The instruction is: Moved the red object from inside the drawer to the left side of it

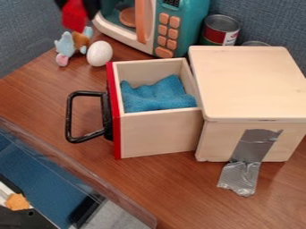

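Observation:
At the upper left of the camera view, my black gripper (78, 7) is shut on the red object (74, 19), holding it above and behind the plush toy. The wooden drawer (158, 134) stands pulled out of its box (251, 80), with its red front and black handle (70, 116) facing left. A blue cloth (156, 95) lies inside the drawer. The gripper and red object are well to the left of the drawer and farther back.
A plush toy (64, 45) and a white egg (99, 53) sit behind the drawer's left side. A toy microwave (179, 27) and a can (220, 30) stand at the back. Grey tape (242, 172) runs from the box to the table (179, 188).

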Motion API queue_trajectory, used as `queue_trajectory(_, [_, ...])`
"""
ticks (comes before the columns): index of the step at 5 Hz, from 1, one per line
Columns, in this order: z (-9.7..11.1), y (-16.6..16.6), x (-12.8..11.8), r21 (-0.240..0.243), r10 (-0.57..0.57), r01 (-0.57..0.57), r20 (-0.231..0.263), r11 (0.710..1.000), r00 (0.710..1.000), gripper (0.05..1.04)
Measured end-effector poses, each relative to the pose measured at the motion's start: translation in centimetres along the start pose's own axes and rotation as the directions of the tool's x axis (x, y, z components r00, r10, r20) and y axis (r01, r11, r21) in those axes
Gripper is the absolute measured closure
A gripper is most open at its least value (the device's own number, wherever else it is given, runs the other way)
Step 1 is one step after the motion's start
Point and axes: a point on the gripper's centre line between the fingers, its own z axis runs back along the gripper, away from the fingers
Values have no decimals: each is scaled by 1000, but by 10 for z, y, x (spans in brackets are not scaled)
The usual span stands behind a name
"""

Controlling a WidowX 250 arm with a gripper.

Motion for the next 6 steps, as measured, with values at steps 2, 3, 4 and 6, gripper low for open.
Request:
queue_trajectory(2, [5,68,-39,74,161,-161,2,984,987,495])
queue_trajectory(3, [-14,73,-58,25,172,-172,-34,985,984,495])
queue_trajectory(4, [-40,75,-65,9,175,-175,-63,985,983,495])
queue_trajectory(6, [-88,78,-55,20,151,-149,-130,989,980,495])
